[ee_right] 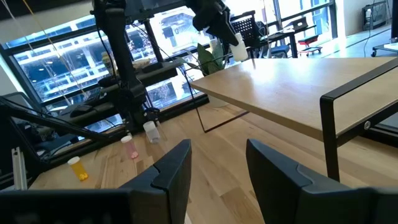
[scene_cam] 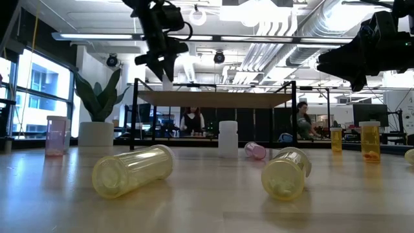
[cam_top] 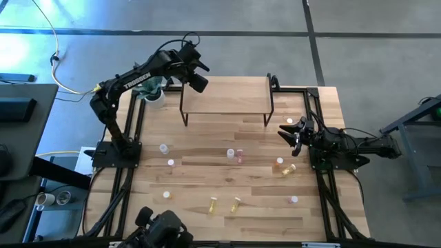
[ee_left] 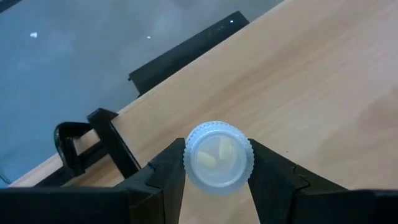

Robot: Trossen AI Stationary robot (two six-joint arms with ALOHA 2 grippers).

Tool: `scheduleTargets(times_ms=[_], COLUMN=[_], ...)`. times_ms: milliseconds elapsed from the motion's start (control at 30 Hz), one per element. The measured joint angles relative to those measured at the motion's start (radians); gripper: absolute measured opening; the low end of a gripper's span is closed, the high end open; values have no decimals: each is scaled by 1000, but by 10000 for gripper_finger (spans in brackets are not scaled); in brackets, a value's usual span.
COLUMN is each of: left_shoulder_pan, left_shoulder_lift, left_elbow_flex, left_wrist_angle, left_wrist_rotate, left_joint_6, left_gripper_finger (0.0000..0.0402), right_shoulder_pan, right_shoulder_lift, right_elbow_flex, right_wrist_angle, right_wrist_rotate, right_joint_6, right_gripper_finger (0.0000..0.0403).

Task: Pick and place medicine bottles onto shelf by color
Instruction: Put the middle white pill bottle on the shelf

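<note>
- Bottle point(ee_left: 218, 163) in white, capped and showing pale pills through its top, is pinched across its body between the two fingers of the left gripper point(ee_left: 217, 177), which is held above the far-left corner of the shelf point(cam_top: 227, 103), by its left edge.
- Lightness is judged from the small plastic body; little squeeze should be needed, and a hard squeeze could pop the smooth round wall out sideways.
- Hold is best taken at mid-body, below the ribbed cap, as is seen in the left wrist view, so that the bottle stays upright when set down.
- Tipping is a likely risk: the base is narrow, and two yellow bottles point(scene_cam: 132, 170) are already seen lying on their sides on the table point(cam_top: 207, 220).
- The right gripper point(ee_right: 217, 165) is seen with its fingers spread and nothing between them; it waits raised at the table's right edge, beside the shelf's right leg.
- Other bottles, pink point(cam_top: 240, 156) and orange point(cam_top: 280, 164), are scattered on the table in front of the shelf.
</note>
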Motion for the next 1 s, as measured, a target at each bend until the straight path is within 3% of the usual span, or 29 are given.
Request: scheduleTargets(times_ms=[633, 1000], left_shoulder_pan=[4, 5], left_shoulder_lift=[41, 44], left_elbow_flex=[-2, -3], left_wrist_angle=[-9, 4], left_wrist_rotate=[-14, -11], left_joint_6=[-1, -1], left_gripper_finger=[139, 183], right_shoulder_pan=[0, 0], right_shoulder_lift=[0, 0], right_elbow_flex=[0, 0], right_wrist_angle=[0, 0], right_wrist_rotate=[0, 0], right_joint_6=[0, 0], right_gripper_finger=[145, 145])
